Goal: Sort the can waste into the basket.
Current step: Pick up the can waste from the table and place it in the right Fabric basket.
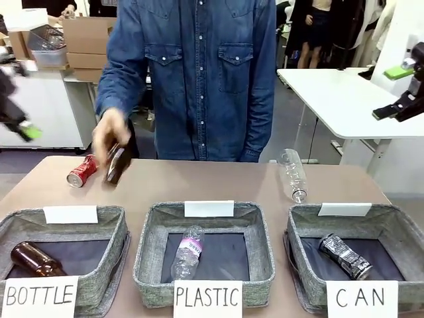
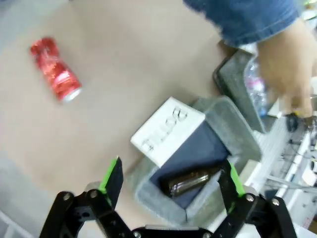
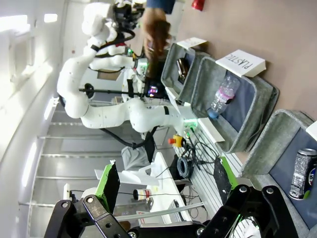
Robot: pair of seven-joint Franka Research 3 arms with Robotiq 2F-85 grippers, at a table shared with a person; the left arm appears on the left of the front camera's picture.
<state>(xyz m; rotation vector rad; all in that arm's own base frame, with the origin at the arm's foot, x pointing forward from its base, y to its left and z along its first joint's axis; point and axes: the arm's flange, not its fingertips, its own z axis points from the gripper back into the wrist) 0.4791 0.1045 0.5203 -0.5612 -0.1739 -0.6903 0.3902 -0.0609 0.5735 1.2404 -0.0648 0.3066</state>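
Jaws of left end effector (image 2: 172, 171) and right end effector (image 3: 166, 173) stand wide, empty.

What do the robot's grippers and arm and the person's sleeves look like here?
Left gripper and right gripper: black jointed linkages with silver rivets, bright green pads on the fingers. Left arm: glossy white rounded segments. The person wears a long-sleeved blue denim shirt with buttoned chest pockets.

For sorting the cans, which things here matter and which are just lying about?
Belongs to the job: red can on the table; dark can, already in the CAN basket.

Just lying about: BOTTLE basket with brown bottle; PLASTIC basket with plastic bottle; clear bottle on the table; dark bottle at the person's hand.
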